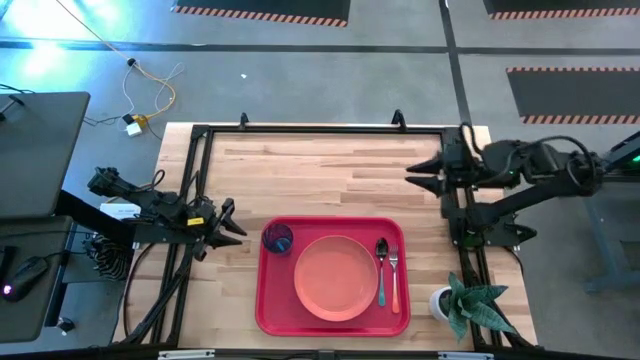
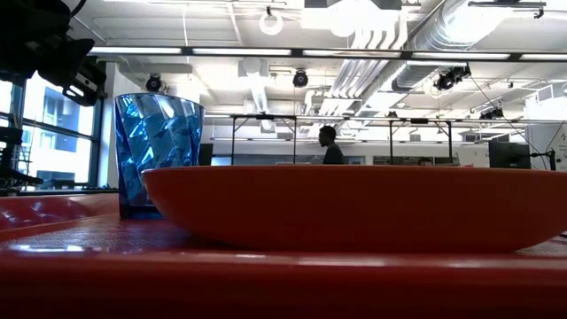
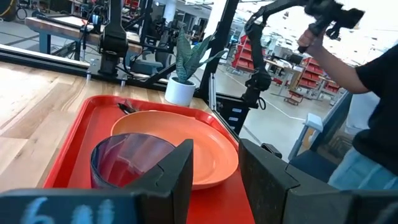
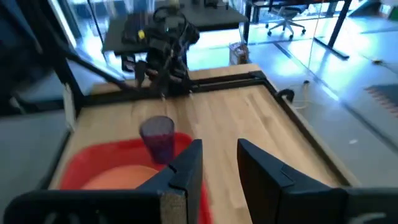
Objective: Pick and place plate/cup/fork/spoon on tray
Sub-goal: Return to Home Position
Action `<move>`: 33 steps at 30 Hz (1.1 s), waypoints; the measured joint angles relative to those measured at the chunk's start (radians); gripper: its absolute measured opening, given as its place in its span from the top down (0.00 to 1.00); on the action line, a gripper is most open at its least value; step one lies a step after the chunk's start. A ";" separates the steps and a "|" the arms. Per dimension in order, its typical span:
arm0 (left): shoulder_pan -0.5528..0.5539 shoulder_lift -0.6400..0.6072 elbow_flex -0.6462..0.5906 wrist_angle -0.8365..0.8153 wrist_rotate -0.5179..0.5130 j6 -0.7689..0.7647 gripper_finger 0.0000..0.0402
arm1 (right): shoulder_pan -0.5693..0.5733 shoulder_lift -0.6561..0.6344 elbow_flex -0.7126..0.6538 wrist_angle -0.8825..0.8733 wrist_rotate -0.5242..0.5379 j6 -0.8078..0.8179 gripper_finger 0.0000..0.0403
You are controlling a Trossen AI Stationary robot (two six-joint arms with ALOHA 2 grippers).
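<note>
Tables: one table [image 1: 320, 170].
Trays: one red tray [image 1: 272, 290].
Plates: one orange plate [image 1: 333, 277].
Cups: one blue cup [image 1: 277, 239], at the plate's ten o'clock.
Forks: one fork [image 1: 394, 282], orange-handled, at the plate's three o'clock.
Spoons: one spoon [image 1: 381, 275], blue-handled, between plate and fork.
Potted plants: one plant [image 1: 465, 300], at the tray's four o'clock.
Grippers: two, one per arm — left gripper [image 1: 232, 222] and right gripper [image 1: 415, 172].
People: one person [image 2: 331, 146] in the low view, one in the left wrist view — whether they are the same person cannot be told.
</note>
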State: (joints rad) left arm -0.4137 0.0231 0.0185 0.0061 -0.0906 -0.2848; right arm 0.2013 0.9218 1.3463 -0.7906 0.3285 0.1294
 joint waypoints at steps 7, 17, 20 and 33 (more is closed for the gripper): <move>0.000 0.000 0.000 0.000 0.000 0.000 0.71 | 0.023 -0.318 -0.470 0.333 -0.104 0.066 0.77; 0.000 0.000 0.000 0.000 0.001 0.000 0.71 | 0.030 -0.578 -0.911 0.611 -0.192 0.053 0.77; 0.000 0.000 0.000 0.000 0.001 0.000 0.71 | 0.030 -0.628 -0.991 0.632 -0.185 0.044 0.77; 0.000 0.000 0.000 0.000 0.002 0.098 0.71 | 0.030 -0.777 -1.222 0.802 -0.180 0.045 0.77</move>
State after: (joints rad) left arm -0.4137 0.0231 0.0189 0.0059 -0.0891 -0.1863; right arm 0.2310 0.1453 0.1244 0.0116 0.1486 0.1740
